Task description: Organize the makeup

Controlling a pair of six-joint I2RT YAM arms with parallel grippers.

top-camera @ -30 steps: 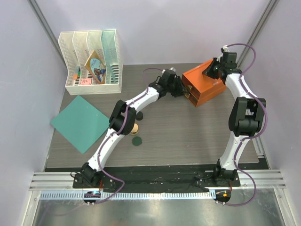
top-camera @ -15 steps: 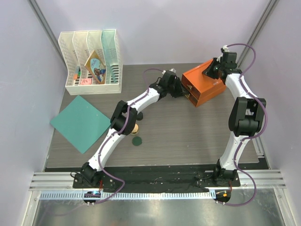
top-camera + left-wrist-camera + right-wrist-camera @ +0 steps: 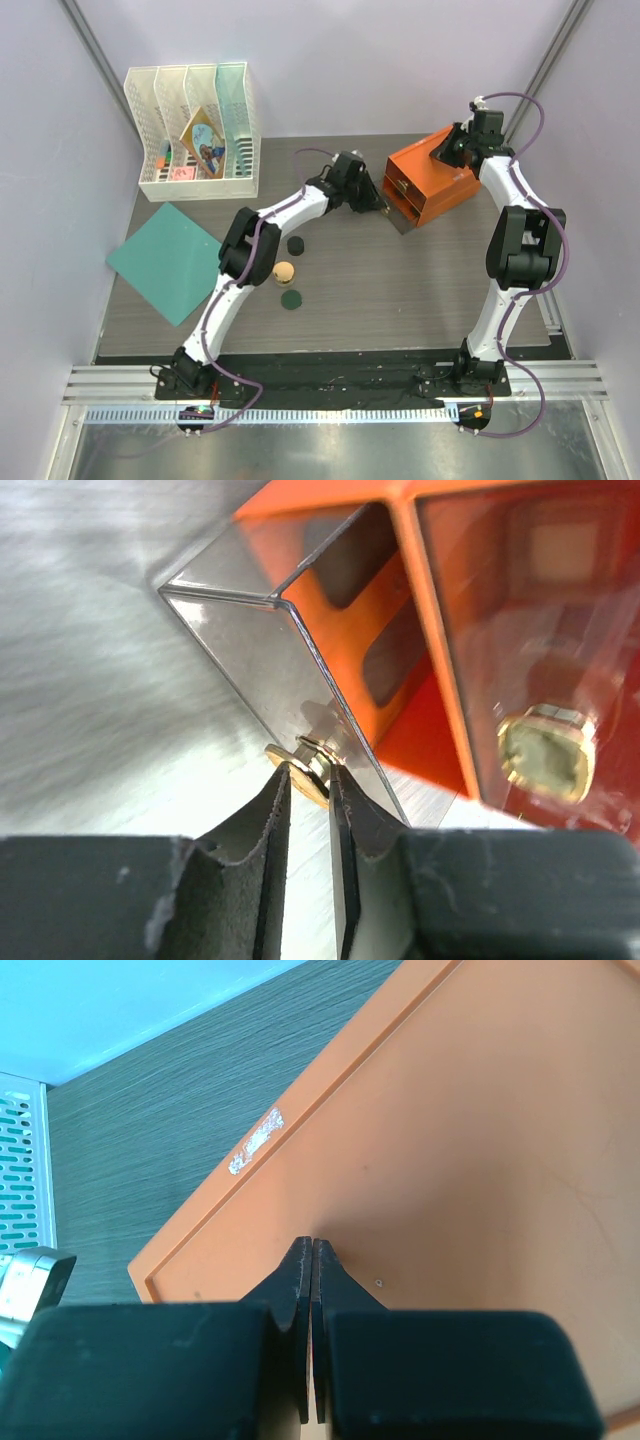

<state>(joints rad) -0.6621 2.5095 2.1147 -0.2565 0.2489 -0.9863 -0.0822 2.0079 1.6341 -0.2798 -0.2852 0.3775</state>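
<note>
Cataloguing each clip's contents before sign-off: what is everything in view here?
table: one, dark wood grain, under everything
file rack: one, white, back left, holding cards and a teal sheet
flat sheet: one, teal, table's left
drawer box: one, orange, back right
clear drawer: one, transparent, partly out of the box
gold knob: two, gold, one per drawer front
black jar: one, black, left of centre
round compact: one, tan, just nearer than the jar
disc: one, dark green, nearest of the three
left fingers: two, black, clamped on the clear drawer's knob
right fingers: two, black, shut, over the box top
</note>
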